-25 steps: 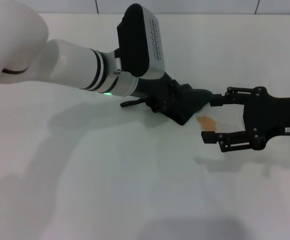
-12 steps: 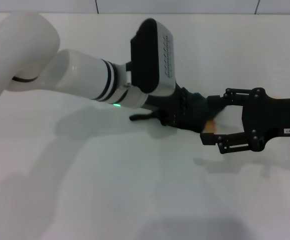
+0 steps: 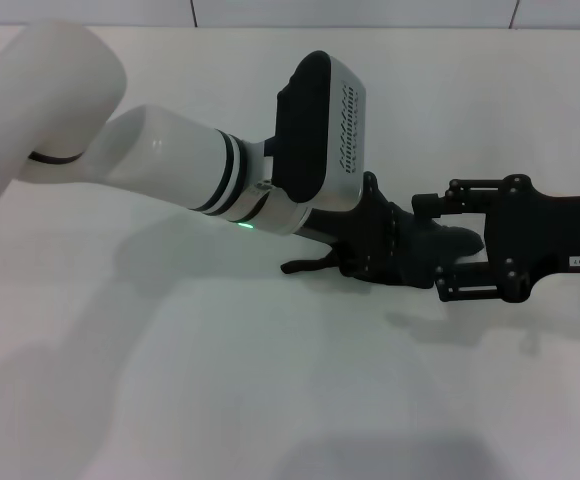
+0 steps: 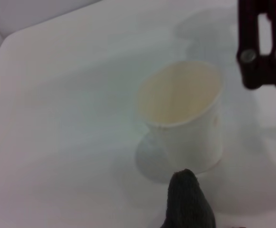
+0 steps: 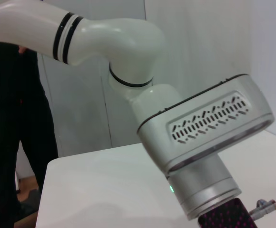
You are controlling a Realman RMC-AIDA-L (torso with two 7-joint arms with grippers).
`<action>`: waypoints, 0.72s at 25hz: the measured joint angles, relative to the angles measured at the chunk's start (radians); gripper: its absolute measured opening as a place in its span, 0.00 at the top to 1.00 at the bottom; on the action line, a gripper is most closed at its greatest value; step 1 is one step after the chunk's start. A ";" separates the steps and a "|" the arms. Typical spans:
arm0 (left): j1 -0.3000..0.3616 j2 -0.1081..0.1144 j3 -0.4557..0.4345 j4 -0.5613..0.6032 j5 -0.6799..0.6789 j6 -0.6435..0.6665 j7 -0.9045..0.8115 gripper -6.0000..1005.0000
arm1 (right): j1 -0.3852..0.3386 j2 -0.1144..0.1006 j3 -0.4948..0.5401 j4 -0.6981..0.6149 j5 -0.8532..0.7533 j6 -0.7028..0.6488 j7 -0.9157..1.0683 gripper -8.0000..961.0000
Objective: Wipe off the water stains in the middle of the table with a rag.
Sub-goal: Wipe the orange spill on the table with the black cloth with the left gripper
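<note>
In the head view my left gripper (image 3: 375, 250) reaches in from the left, shut on the black rag (image 3: 425, 252), and presses it onto the white table (image 3: 220, 390). The rag's thin tail (image 3: 305, 267) trails behind on the surface. The water stains are hidden under the rag. My right gripper (image 3: 432, 247) rests at the right, open, its two fingers lying either side of the rag's far end. The left wrist view shows a tip of the rag (image 4: 188, 202) and part of the right gripper's fingers (image 4: 264, 47).
A translucent whitish cup (image 4: 183, 116) stands upright just beyond the rag in the left wrist view. The right wrist view is filled by the left arm's wrist housing (image 5: 207, 128), and a person in black (image 5: 4, 118) stands beside the table.
The left gripper has slid to the right with the rag, over the orange-brown patch, which no longer shows. The right gripper has stayed in place.
</note>
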 joint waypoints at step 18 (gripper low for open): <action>0.005 0.000 0.008 0.013 -0.001 0.061 -0.004 0.96 | 0.004 -0.001 0.009 -0.002 0.002 0.013 0.026 0.22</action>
